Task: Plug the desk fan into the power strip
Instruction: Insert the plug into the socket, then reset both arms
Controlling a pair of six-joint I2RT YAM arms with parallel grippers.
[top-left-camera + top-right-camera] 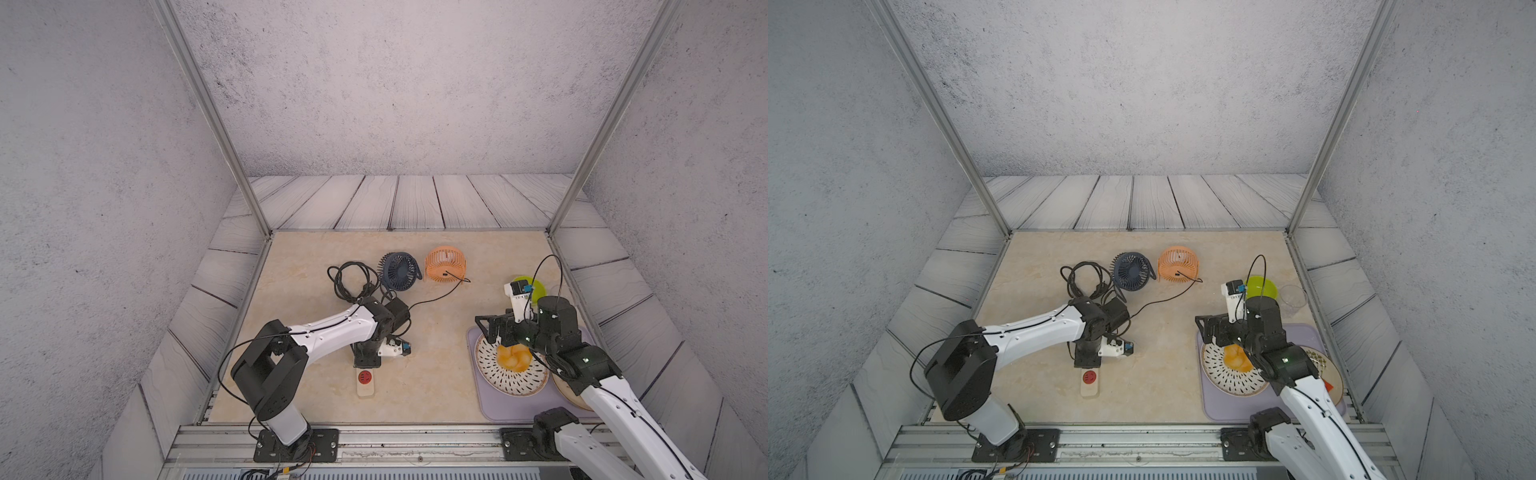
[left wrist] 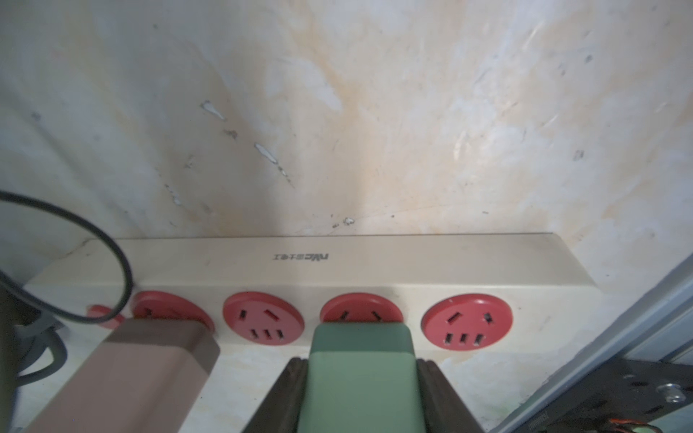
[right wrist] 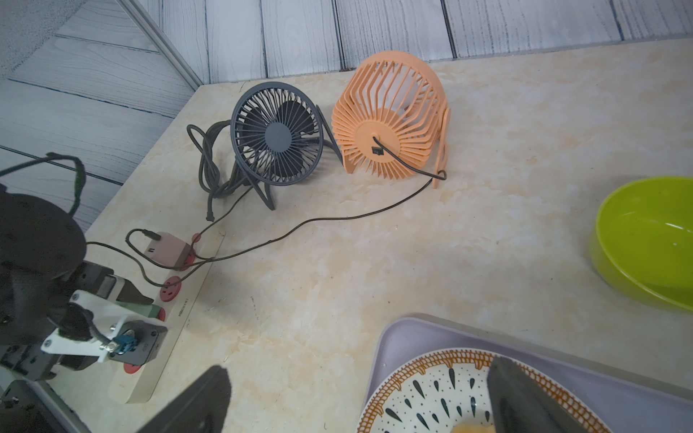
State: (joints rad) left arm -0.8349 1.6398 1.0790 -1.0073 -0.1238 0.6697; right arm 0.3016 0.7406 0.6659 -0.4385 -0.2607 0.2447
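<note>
The cream power strip (image 2: 360, 270) lies on the table with its red sockets in a row; in both top views only its near end (image 1: 365, 384) (image 1: 1090, 384) shows below the left arm. My left gripper (image 2: 362, 361) is shut on a green plug (image 2: 360, 375), whose front end sits against the third socket (image 2: 362, 309). How deep it sits is hidden. An orange desk fan (image 3: 390, 116) stands at the back, and its thin black cord (image 3: 337, 217) runs toward the left wrist. My right gripper (image 3: 360, 378) hangs open and empty over the plate's rim.
A brown adapter (image 2: 150, 360) sits in the first socket. A dark blue fan (image 3: 277, 133) stands beside the orange one, near a coiled black cord (image 1: 349, 280). At right are a purple tray (image 1: 494, 409), a patterned plate (image 1: 511, 380) with yellow food, a green bowl (image 3: 645, 240) and a clear cup (image 1: 1292, 296).
</note>
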